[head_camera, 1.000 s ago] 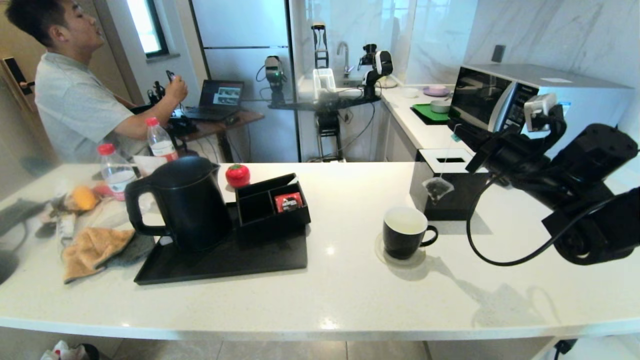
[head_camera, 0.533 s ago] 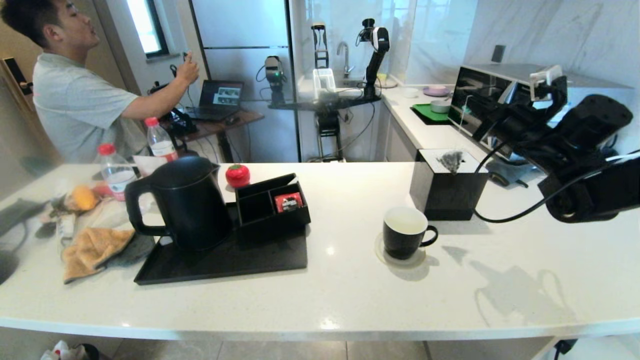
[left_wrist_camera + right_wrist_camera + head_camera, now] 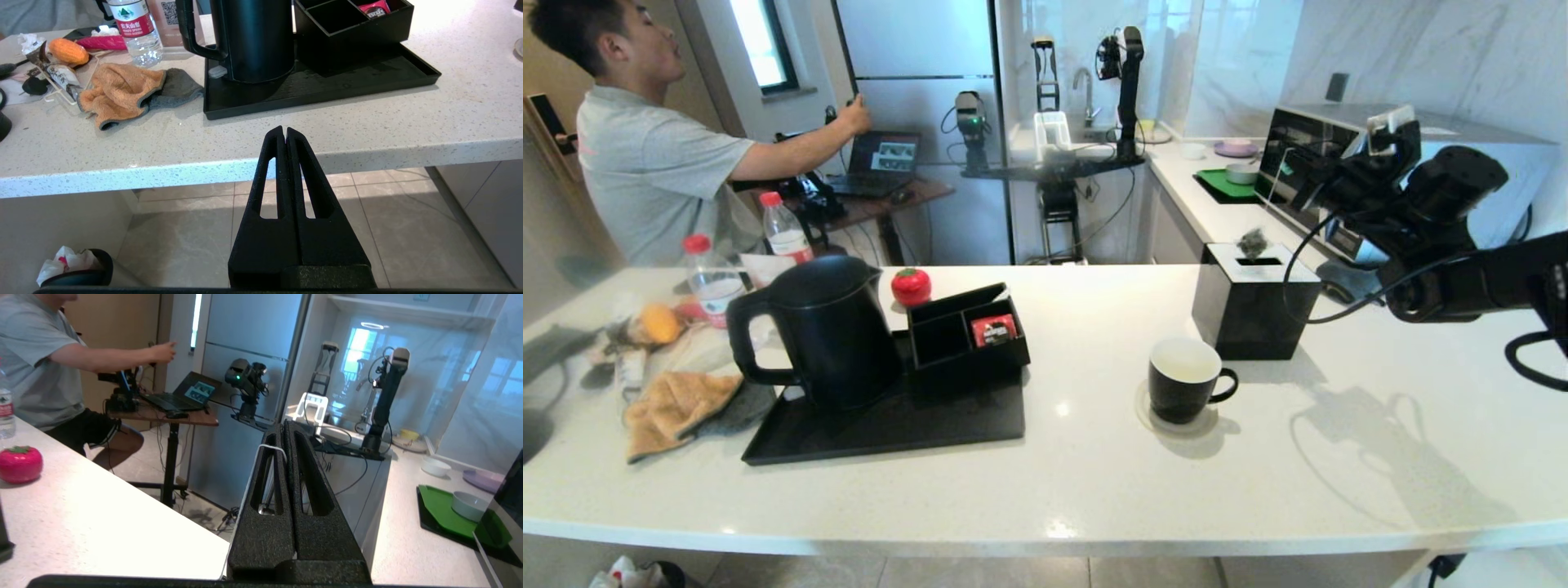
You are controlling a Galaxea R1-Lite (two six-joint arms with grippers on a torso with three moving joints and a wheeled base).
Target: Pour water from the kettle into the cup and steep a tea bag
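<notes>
The black kettle (image 3: 817,327) stands on a black tray (image 3: 947,429) at the counter's left, handle to the left; its body also shows in the left wrist view (image 3: 253,41). The black cup (image 3: 1183,380), white inside, sits on a coaster right of centre. I cannot make out water in it. The tea bag (image 3: 1252,241) dangles just above the black tissue box (image 3: 1254,306). Its white string (image 3: 269,448) is pinched in my right gripper (image 3: 1294,192), held high behind the box. My left gripper (image 3: 284,130) is shut and empty below the counter's front edge.
On the tray is an organiser with a red packet (image 3: 994,330). A red tomato-shaped object (image 3: 911,286), two bottles (image 3: 712,278) and an orange cloth (image 3: 674,408) crowd the left. A microwave (image 3: 1347,163) stands behind my right arm. A person (image 3: 645,163) reaches toward the fridge.
My right arm has risen and drawn back toward the microwave, lifting the tea bag from beside the tissue box to just over its top. The person's arm has stretched toward the fridge.
</notes>
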